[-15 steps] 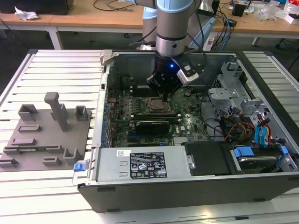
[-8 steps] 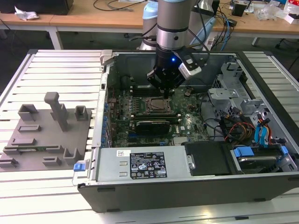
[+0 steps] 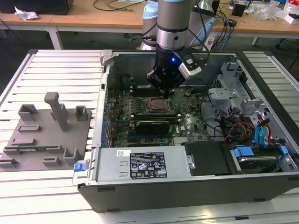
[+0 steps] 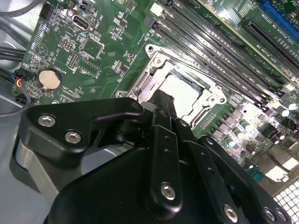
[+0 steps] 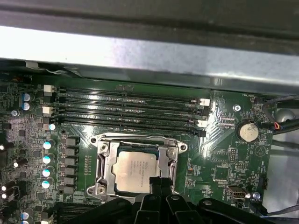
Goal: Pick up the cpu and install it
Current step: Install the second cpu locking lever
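open case top (image 3: 224,56) leaving free room above cpu (image 5: 134,171), memory slots (image 5: 131,109) just beside, pincer (image 5: 156,184) over socket frame (image 5: 100,161)

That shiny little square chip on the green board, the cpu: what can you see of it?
The cpu is a thin square chip with a pale silver, metal-looking top that bears faint print. It lies flat inside the metal-edged socket frame on the green motherboard, below the rows of long black memory slots. In both wrist views the black pincer sits right over one edge of it; whether they touch I cannot tell. In the exterior view it sits mid-board, under the arm.
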Action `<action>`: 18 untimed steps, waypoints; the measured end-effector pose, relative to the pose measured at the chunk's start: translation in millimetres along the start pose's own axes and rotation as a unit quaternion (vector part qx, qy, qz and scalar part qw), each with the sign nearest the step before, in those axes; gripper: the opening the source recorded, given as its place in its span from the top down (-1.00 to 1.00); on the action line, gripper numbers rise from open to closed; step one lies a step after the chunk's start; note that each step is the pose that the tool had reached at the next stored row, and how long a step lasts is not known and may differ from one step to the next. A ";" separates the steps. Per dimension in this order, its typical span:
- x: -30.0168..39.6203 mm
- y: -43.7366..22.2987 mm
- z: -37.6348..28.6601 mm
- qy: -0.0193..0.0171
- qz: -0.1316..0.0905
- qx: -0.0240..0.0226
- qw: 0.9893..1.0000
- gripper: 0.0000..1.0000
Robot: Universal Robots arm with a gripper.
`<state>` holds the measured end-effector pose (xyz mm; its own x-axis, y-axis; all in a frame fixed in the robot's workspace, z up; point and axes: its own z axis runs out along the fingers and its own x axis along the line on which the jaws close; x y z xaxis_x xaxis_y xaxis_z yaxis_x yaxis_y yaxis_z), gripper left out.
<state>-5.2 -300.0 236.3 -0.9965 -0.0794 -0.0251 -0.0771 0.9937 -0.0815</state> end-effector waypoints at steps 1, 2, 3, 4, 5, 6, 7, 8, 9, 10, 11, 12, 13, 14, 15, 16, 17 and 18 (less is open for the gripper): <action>0.0 0.0 0.0 0.000 0.000 0.000 1.000 0.79; 0.0 -0.1 -0.1 0.000 0.000 0.000 1.000 0.79; 0.1 -1.5 0.1 0.000 0.000 0.000 1.000 0.79; 0.9 -11.5 0.9 0.000 0.000 0.000 1.000 0.79; 1.6 -19.3 1.5 0.000 0.000 0.000 1.000 0.79; 1.8 -22.4 1.8 0.000 0.000 0.000 1.000 0.79; 2.0 -25.8 2.1 0.000 0.000 0.000 1.000 0.79; 2.9 -35.8 3.0 0.000 0.000 0.000 1.000 0.79; 3.5 -42.4 3.7 0.000 0.000 -0.001 1.000 0.79; 4.0 -46.8 4.2 0.000 0.000 -0.004 1.000 0.79; 4.3 -50.1 4.7 0.000 0.000 -0.006 1.000 0.79; 5.1 -55.4 5.3 -0.001 0.000 -0.010 1.000 0.79; 6.2 -57.9 5.7 -0.001 0.000 -0.014 1.000 0.79; 7.9 -59.3 6.1 -0.001 0.001 -0.018 1.000 0.79; 14.4 -60.3 6.4 -0.002 0.001 -0.032 0.999 0.79; 22.2 -60.5 6.5 -0.004 0.002 -0.050 0.999 0.79; 26.7 -61.3 7.2 -0.004 0.002 -0.055 0.998 0.79; 34.3 -62.2 10.1 -0.005 0.002 -0.058 0.998 0.79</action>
<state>-34.3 -365.3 230.5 -0.9965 -0.0761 -0.0342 -0.0772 0.9964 0.0336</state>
